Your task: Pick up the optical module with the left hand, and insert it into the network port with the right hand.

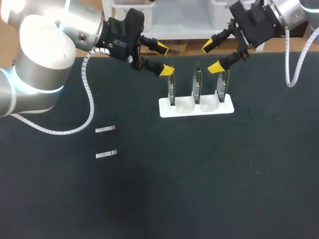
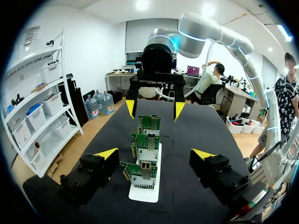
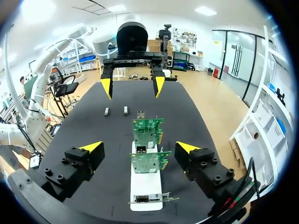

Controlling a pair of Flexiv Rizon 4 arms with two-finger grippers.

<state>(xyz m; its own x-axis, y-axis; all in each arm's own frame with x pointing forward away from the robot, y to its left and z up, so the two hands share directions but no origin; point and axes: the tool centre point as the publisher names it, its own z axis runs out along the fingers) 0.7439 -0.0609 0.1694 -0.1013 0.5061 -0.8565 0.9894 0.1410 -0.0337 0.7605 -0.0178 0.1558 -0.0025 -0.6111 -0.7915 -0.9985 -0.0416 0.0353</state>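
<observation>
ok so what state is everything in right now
left gripper: open, empty
right gripper: open, empty
module nearer the stand: flat on the table, not gripped
other module: flat on the table, not gripped
cards: all three upright in the stand
stand: flat on the table
</observation>
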